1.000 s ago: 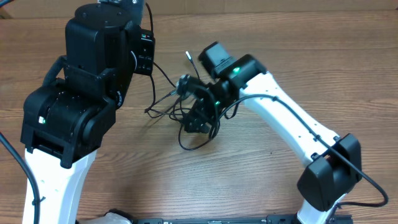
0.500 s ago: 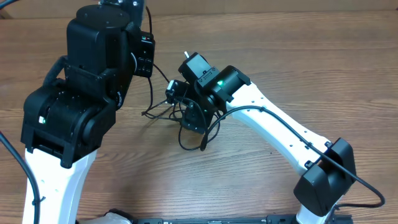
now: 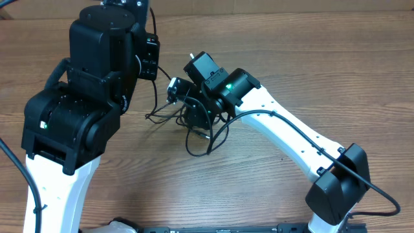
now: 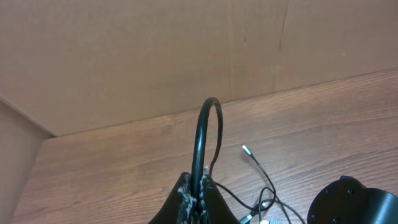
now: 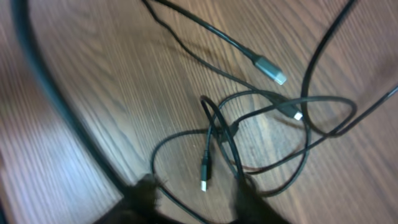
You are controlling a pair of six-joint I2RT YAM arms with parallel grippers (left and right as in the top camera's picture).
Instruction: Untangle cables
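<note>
Several thin black cables [image 3: 192,134] lie tangled on the wooden table under my right gripper [image 3: 194,120]. In the right wrist view the right gripper [image 5: 198,196] hovers low over the knot. Its blurred fingers [image 5: 146,193] stand apart, with a small plug tip [image 5: 204,183] and a strand between them. A larger silvery plug [image 5: 271,69] lies farther off. My left gripper [image 4: 200,194] is shut on one black cable [image 4: 202,134], which arches up out of its fingertips. A loose plug tip [image 4: 245,149] rests on the table beyond. From overhead the left gripper is hidden under its own arm.
The bulky black left arm [image 3: 84,103] fills the left side of the table. The white right arm [image 3: 291,136] reaches in from the lower right. A brown cardboard wall [image 4: 155,56] closes off the far edge of the table.
My right gripper has swung left and settled over the tangle, and its fingers have drawn closer together. The loose cable strands shifted slightly left. The left arm has not moved.
</note>
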